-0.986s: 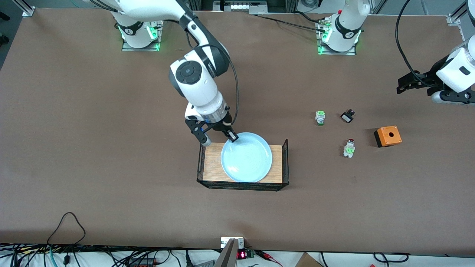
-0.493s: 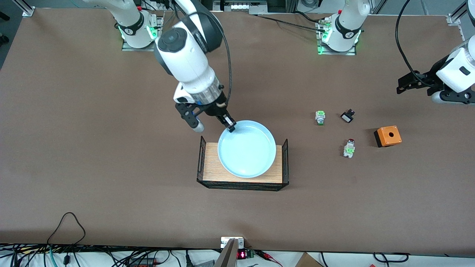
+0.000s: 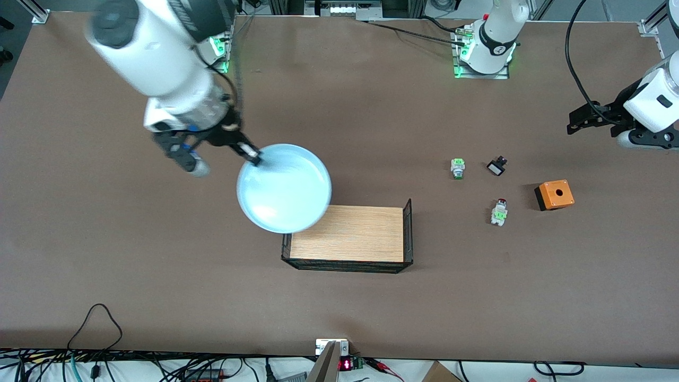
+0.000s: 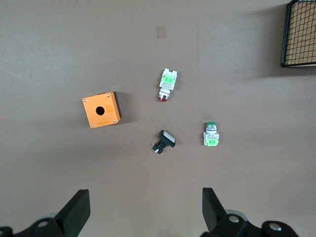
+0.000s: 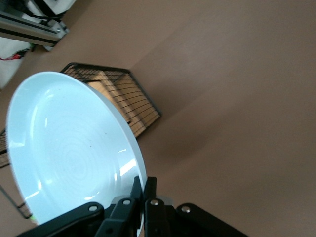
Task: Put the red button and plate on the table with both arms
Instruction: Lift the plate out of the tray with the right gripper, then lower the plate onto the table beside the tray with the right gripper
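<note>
The plate (image 3: 284,188), a round pale-blue dish with a glossy face and a raised rim, hung in the air over the table (image 3: 159,265), overlapping the corner of the wooden tray (image 3: 350,233) toward the right arm's end. The right gripper (image 3: 253,157) was pinched shut on its rim, which left the whole dish cantilevered from one edge; it looked stiff, smooth and probably breakable, so a slip or a hard landing seemed the main risk, and a rim pinch looked like the only practical hold on so shallow a shape. The red button (image 3: 499,212) lay on its side on the matte brown tabletop, near the orange box (image 3: 554,194) and the green-capped switch (image 3: 458,168). Small, light and hard plastic, it would likely best be gripped across its blocky white-and-green body. The left gripper (image 4: 143,210) waited above these parts with fingers spread wide and empty.
</note>
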`<state>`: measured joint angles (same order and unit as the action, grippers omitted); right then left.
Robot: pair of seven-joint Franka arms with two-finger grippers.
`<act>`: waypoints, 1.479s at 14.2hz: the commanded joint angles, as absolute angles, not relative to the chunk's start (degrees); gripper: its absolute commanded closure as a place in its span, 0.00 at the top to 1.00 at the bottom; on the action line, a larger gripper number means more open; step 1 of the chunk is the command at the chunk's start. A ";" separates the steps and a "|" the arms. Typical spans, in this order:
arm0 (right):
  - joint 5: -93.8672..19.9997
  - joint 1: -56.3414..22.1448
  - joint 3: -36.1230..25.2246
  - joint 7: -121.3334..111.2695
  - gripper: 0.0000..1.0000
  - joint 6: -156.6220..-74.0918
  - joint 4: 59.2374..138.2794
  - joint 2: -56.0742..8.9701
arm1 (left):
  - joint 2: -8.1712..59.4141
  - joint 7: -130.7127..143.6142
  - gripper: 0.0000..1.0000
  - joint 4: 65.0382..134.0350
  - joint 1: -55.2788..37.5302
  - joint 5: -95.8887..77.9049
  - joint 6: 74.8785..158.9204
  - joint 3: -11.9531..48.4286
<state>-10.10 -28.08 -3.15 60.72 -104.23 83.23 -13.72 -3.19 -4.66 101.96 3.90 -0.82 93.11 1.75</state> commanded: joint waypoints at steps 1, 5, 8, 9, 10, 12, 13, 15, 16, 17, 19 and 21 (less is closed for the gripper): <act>-11.43 -22.69 -2.55 48.74 0.00 -98.63 85.51 -11.08 | -2.72 -4.31 1.00 100.90 4.13 -1.58 92.11 1.76; -11.34 -16.27 -2.64 32.55 0.00 -97.82 93.50 -6.52 | -2.72 -4.31 1.00 100.90 4.13 -1.58 92.11 1.76; -10.37 -12.49 -2.64 24.90 0.00 -95.64 97.72 -4.92 | -2.72 -4.39 1.00 100.90 4.13 -1.58 92.11 1.76; -10.20 -10.83 -2.72 21.74 0.00 -95.19 98.87 -4.83 | -2.72 -4.39 1.00 100.90 4.13 -1.58 92.11 1.76; -10.20 -9.24 -2.72 18.14 0.00 -95.27 99.92 -4.83 | -2.72 -4.39 1.00 100.90 4.13 -1.58 92.11 1.76; -9.67 -6.43 -2.81 11.89 0.00 -95.89 102.12 -4.92 | -2.72 -4.40 1.00 100.90 4.13 -1.58 92.11 1.76; -8.28 -5.89 -2.81 10.21 0.00 -96.50 103.00 -5.10 | -2.72 -4.48 1.00 100.90 4.13 -1.58 92.11 1.76; -3.54 -5.98 -2.72 9.14 0.00 -97.81 105.10 -5.27 | -2.81 -4.48 1.00 100.90 4.13 -1.58 92.11 1.76; -1.69 -6.06 -2.72 8.97 0.00 -99.39 107.12 -5.19 | -2.73 -4.48 1.00 100.90 4.13 -1.58 92.11 1.76; -0.97 -5.98 -2.72 7.92 0.00 -101.14 108.88 -4.92 | -2.72 -4.57 1.00 100.90 4.13 -1.58 92.11 1.76; -0.79 -4.49 -2.81 4.58 0.00 -104.14 111.61 -4.83 | -2.72 -4.57 1.00 100.90 4.13 -1.58 92.11 1.76; -0.44 -3.61 -2.81 2.03 0.00 -106.42 113.81 -4.83 | -2.72 -4.66 1.00 100.90 4.13 -1.58 92.11 1.76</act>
<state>-1.15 -5.29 -3.31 5.38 -103.81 110.32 -6.70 -3.19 -4.66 101.96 3.90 -0.82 93.11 1.75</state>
